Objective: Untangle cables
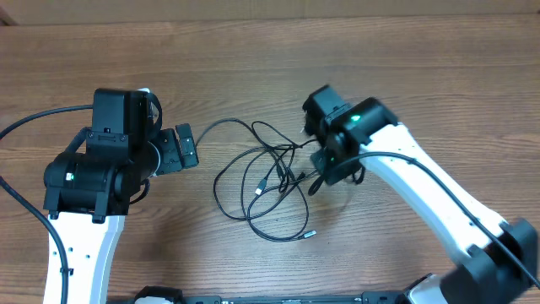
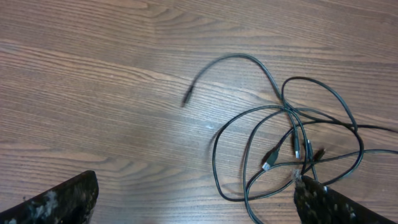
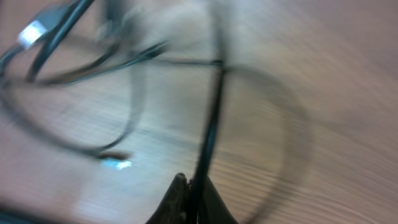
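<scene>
- We see the thin black tangled cables (image 1: 268,181) lying mid-way across the brown wood-grain table (image 1: 253,51), between both arms.
- Our right gripper (image 3: 193,198) pinches one cable strand, fingers closed on it.
- Our left gripper (image 2: 196,202) hangs spread wide beside the tangle, holding nothing.

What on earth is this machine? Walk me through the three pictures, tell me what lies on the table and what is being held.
Two robot arms work at a wooden table. The overhead picture looks down from above; the other two come from cameras on each wrist. A tangle of thin black cables lies between the arms. The right gripper is pinched shut on one cable, which runs up from its fingertips in the blurred right wrist picture. The left gripper is open, its fingers spread wide and holding nothing, beside the tangle.
</scene>
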